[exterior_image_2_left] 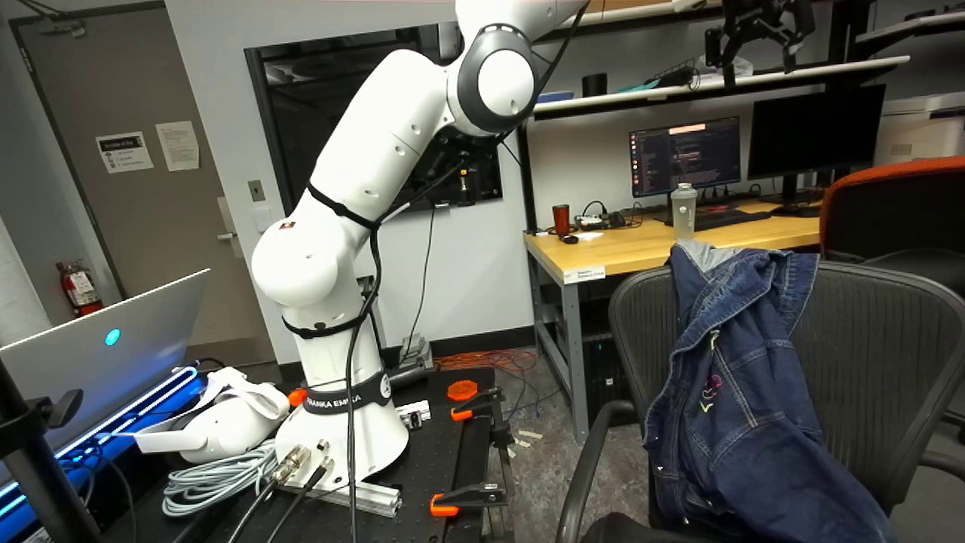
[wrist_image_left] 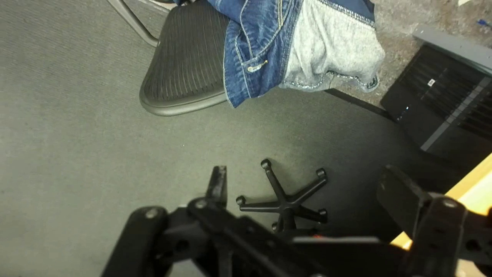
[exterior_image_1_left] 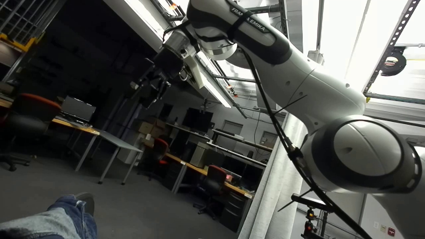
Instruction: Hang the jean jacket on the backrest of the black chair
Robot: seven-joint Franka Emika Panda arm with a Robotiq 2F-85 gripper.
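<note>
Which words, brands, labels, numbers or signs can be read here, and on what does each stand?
"FRAN-A EMIKA": robot arm; a strap covers the gap.
"FRANKA EMIKA": robot base; a cable crosses it.
Too small to read: door papers, desk label, monitor text, extinguisher label.

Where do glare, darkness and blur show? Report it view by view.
In an exterior view, the ceiling blows out white while much of the left sinks into darkness; in an exterior view, the denim jacket is well lit, seams readable; in the wrist view, the Robotiq gripper is blurred, the wooden desktop glaring at the right edge.
</note>
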